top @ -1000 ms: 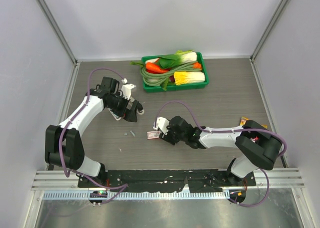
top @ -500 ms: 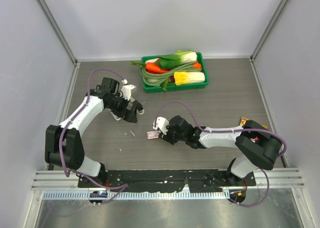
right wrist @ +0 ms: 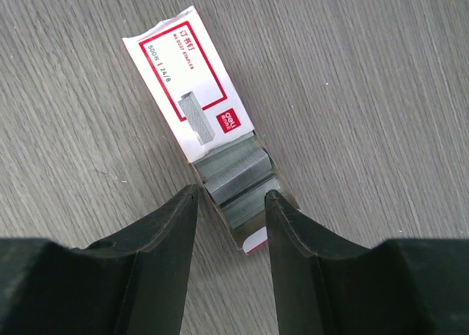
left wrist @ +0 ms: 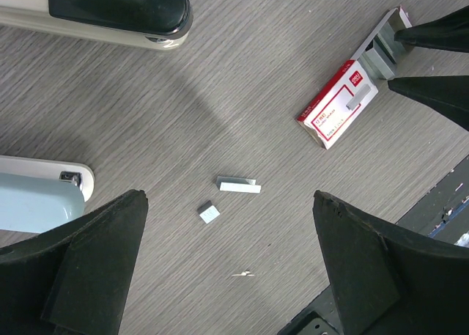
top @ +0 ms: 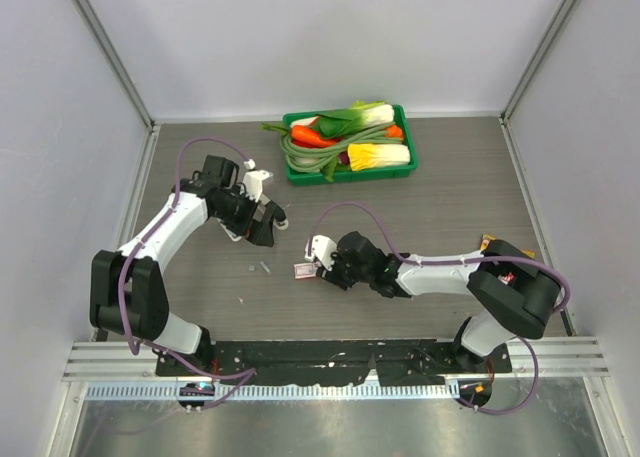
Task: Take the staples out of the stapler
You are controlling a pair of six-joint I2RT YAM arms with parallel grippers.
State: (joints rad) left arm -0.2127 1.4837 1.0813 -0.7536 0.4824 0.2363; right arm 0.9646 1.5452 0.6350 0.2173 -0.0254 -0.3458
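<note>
In the left wrist view the pale-blue, white-rimmed stapler (left wrist: 37, 199) pokes in at the left edge, and a long cream and black piece (left wrist: 110, 12) lies along the top. Loose staples lie on the wood below my wide-open left gripper (left wrist: 227, 196) (top: 262, 225): a short strip (left wrist: 238, 184) (top: 264, 267), a smaller bit (left wrist: 208, 212) and one thin sliver (left wrist: 243, 275). My right gripper (right wrist: 231, 194) (top: 320, 267) is low on the table. Its jaws straddle the open end of a red-and-white staple box (right wrist: 187, 78) (top: 303, 271), very close to the cardboard sides. Grey staple blocks (right wrist: 234, 175) show inside.
A green tray (top: 347, 178) of toy vegetables stands at the back of the table. An orange packet (top: 490, 243) lies by the right arm's elbow. The black base rail (top: 330, 355) runs along the near edge.
The right gripper's jaws have narrowed around the end of the staple box. The left arm has hardly moved and stays wide open.
</note>
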